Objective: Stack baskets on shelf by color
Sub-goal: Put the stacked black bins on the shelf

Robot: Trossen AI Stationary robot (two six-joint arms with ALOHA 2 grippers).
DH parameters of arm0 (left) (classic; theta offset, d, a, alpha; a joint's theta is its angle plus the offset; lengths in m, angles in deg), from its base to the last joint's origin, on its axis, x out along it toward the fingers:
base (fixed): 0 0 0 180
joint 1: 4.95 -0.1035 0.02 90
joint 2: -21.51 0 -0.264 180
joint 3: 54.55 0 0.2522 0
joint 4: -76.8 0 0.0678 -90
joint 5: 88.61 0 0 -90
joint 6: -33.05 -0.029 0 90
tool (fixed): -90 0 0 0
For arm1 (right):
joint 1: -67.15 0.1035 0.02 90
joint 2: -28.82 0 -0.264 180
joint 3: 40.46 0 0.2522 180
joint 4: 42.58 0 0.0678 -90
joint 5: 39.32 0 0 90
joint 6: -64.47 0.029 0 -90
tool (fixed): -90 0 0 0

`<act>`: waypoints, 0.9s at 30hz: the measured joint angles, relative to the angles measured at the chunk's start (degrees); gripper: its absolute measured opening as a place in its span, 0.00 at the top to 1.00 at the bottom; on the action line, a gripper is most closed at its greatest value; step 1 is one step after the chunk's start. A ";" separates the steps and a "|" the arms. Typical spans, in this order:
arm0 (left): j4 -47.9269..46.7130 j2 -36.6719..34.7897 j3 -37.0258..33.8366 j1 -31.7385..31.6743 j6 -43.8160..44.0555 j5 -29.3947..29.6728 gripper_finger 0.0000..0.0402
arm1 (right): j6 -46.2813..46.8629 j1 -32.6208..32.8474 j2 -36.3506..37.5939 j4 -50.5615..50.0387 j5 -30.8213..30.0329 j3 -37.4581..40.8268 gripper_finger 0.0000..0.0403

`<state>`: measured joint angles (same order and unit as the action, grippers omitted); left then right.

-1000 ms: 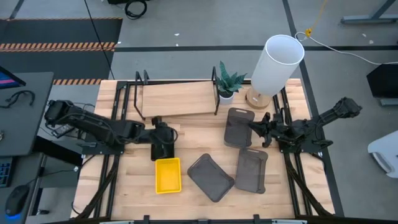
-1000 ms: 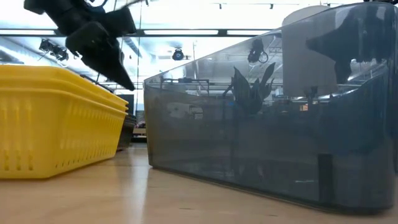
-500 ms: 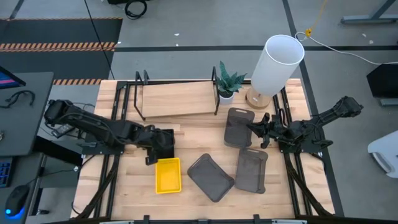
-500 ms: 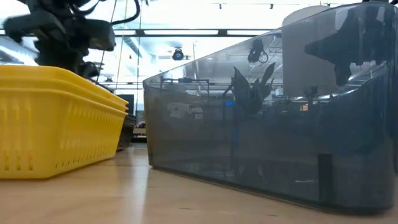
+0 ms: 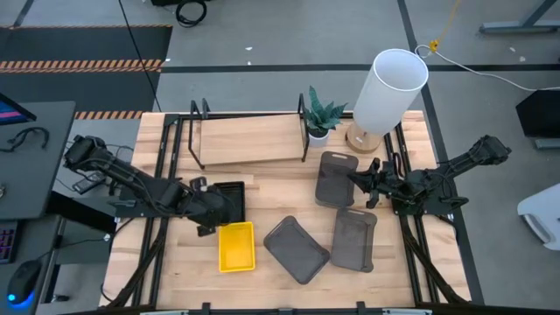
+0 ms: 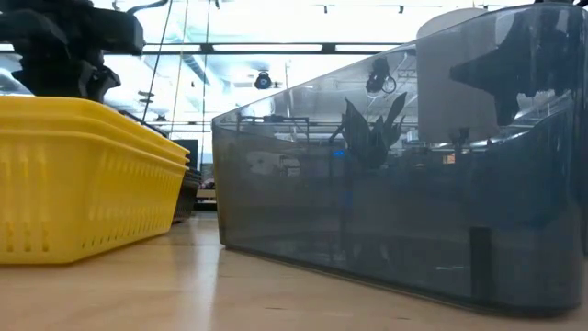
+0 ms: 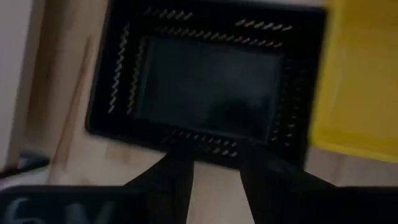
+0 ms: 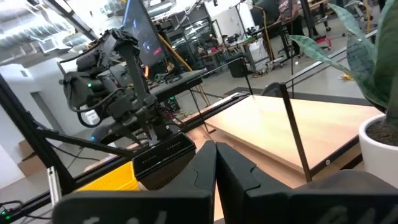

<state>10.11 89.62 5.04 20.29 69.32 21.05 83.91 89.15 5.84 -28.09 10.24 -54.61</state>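
Note:
A black basket (image 5: 230, 200) (image 7: 205, 93) lies flat on the tabletop just beyond the yellow basket stack (image 5: 236, 247) (image 6: 83, 179). My left gripper (image 5: 208, 211) (image 7: 214, 165) is open at the black basket's left rim. Three dark grey baskets (image 5: 336, 179) (image 5: 296, 249) (image 5: 354, 239) lie on the table's right half. My right gripper (image 5: 354, 181) (image 8: 216, 152) is shut and hovers by the far grey basket. The shelf (image 5: 249, 138) stands at the far edge with its plank bare. My left gripper's open fingers (image 7: 177, 177) point at the black basket's left rim (image 7: 202, 149) from the table's left side. Whether they touch the rim I cannot tell. The basket rests flat on the table.
A small potted plant (image 5: 321, 114) and a tall white lamp (image 5: 388, 87) stand at the far right, beside the shelf's end loop. One grey basket (image 6: 404, 184) fills the low view close up. Bare wood shows along the near left edge (image 5: 175, 271).
My left gripper was shut and empty over the black basket beyond the yellow stack. The basket still lies flat on the table there. The gripper has drawn back toward the table's left edge.

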 joint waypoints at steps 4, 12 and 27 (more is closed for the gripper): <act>-1.06 -0.02 0.48 -1.51 2.07 -1.37 0.68 | 1.25 0.00 0.00 -0.01 -0.04 0.00 0.96; -1.07 0.09 0.48 -12.72 -4.32 3.81 0.73 | 1.98 -0.02 0.00 0.41 -2.00 0.00 0.96; 10.21 0.28 0.47 -32.39 -32.14 -15.85 0.68 | 3.02 -0.02 0.00 0.85 -2.14 0.00 0.96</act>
<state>20.32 89.91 5.51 -12.10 37.18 5.20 86.93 89.13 5.84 -27.24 8.09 -54.61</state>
